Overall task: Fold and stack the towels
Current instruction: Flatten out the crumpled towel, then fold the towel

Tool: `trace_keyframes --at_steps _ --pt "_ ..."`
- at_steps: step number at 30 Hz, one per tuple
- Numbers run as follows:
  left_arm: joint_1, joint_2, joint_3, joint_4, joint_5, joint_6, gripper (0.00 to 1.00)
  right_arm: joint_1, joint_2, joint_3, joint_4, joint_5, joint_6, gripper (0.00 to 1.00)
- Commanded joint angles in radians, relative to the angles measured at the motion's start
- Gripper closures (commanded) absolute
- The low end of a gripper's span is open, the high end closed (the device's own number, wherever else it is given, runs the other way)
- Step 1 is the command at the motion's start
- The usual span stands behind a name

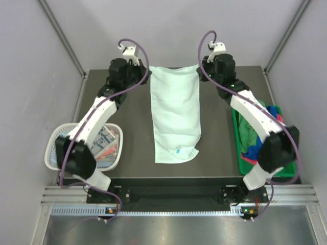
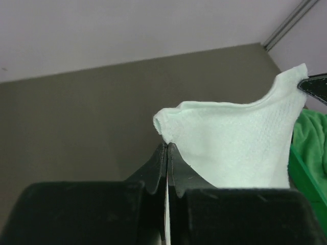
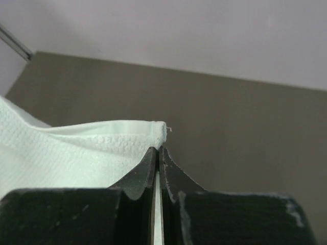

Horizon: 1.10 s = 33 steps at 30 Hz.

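Hanging as a long, narrow strip, the pale mint towel [image 1: 175, 117] is stretched by its far edge between the two grippers, and its length runs back from them toward the arm bases, the near end lying on the dark table [image 1: 130, 127]. It looks narrow enough to be doubled lengthwise already, though the pictures do not settle that. It has no crosswise fold yet, and it is not on any stack.

The left gripper [image 1: 146, 73] pinches the towel's left far corner. In its wrist view the black fingertips [image 2: 161, 161] meet with no gap and a small roll of cloth bulges just above them. The right gripper [image 1: 200, 71] is likewise clamped tight on the right far corner, with the hem standing just above its tips. Both corners are lifted clear of the table.

Well behind the left gripper, beside that arm's base, a white mesh basket [image 1: 53, 153] holds a navy-patterned towel and a coral towel [image 1: 104, 144], apparently finished. Behind the right gripper, under that arm, a green bin [image 1: 240, 161] holds loose green and blue towels [image 1: 250, 137]. I judge the task partly done, with this fold and the bin's towels left.
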Motion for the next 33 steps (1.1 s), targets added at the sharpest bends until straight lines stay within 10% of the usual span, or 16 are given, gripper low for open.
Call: trace_keyframes --at_steps 1,13,33 --pt "0.052 0.167 0.035 0.246 0.113 -0.093 1.00 -0.089 0.145 0.067 0.161 -0.143 0.097 1.00" --pt "0.141 0.561 0.271 0.329 0.271 -0.167 1.00 -0.162 0.457 0.214 0.281 -0.215 0.175 1.00" --pt "0.047 0.209 -0.486 0.634 0.168 -0.311 1.00 -0.102 0.072 -0.564 0.470 -0.209 0.341 1.00"
